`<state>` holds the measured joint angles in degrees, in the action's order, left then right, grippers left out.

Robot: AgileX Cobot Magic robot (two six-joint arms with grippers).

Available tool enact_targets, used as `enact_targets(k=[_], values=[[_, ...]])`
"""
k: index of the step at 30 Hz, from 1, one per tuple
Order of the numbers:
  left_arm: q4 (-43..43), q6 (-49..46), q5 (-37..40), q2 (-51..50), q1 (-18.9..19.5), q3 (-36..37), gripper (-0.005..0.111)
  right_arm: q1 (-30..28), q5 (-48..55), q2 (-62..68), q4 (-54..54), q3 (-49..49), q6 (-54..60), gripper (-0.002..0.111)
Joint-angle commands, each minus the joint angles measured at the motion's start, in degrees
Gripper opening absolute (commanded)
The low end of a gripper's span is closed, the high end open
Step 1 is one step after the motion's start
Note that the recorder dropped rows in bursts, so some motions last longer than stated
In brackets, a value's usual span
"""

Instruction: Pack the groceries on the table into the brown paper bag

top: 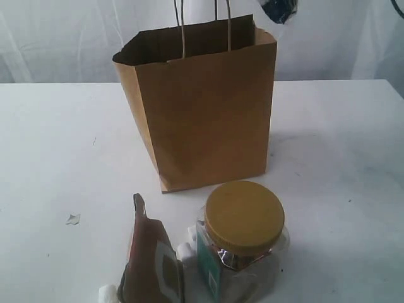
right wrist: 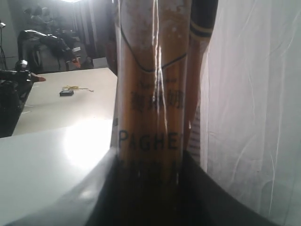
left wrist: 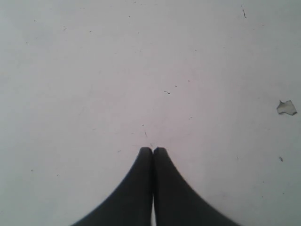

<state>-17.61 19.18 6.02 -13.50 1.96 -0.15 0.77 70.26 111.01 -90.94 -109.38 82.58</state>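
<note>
The brown paper bag stands upright and open in the middle of the table, its two handles up. In front of it are a clear jar with a mustard lid and a brown-orange pouch. In the right wrist view my right gripper is shut on the long spaghetti packet, which sticks out past the fingers. A navy end of that packet shows above the bag's right rear corner. My left gripper is shut on nothing, over bare tabletop. Neither arm appears in the exterior view.
Small white cylindrical bits lie between pouch and jar, with another at the pouch's left. A chipped spot marks the table left of the pouch, and the chipped spot also shows near my left gripper. White curtains hang behind the table.
</note>
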Motion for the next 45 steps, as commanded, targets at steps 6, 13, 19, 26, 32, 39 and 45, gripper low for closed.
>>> enact_targets(k=[6, 13, 19, 26, 32, 39, 45], values=[[0.03, 0.09, -0.02, 0.25, -0.08, 0.15, 0.0, -0.53, -0.3, -2.9, 9.55, -0.54, -1.91, 0.0], [0.03, 0.09, -0.02, 0.25, -0.08, 0.15, 0.0, -1.32, -0.3, -6.6, 14.41, -0.54, -6.67, 0.0], [0.03, 0.09, -0.02, 0.25, -0.08, 0.15, 0.0, -0.28, -0.3, -6.97, 25.5, -0.54, -12.41, 0.0], [0.03, 0.09, -0.02, 0.25, -0.08, 0.15, 0.0, -0.28, -0.3, -7.54, 16.09, -0.54, -9.33, 0.0], [0.03, 0.09, -0.02, 0.25, -0.08, 0.15, 0.0, -1.92, -0.3, -7.55, 24.24, -0.54, -12.78, 0.0], [0.03, 0.09, -0.02, 0.25, -0.08, 0.15, 0.0, -3.15, -0.3, -10.96, 23.48, -0.33, -16.47, 0.0], [0.03, 0.09, -0.02, 0.25, -0.08, 0.15, 0.0, -2.61, -0.3, -11.45, 15.38, -0.33, -14.38, 0.0]])
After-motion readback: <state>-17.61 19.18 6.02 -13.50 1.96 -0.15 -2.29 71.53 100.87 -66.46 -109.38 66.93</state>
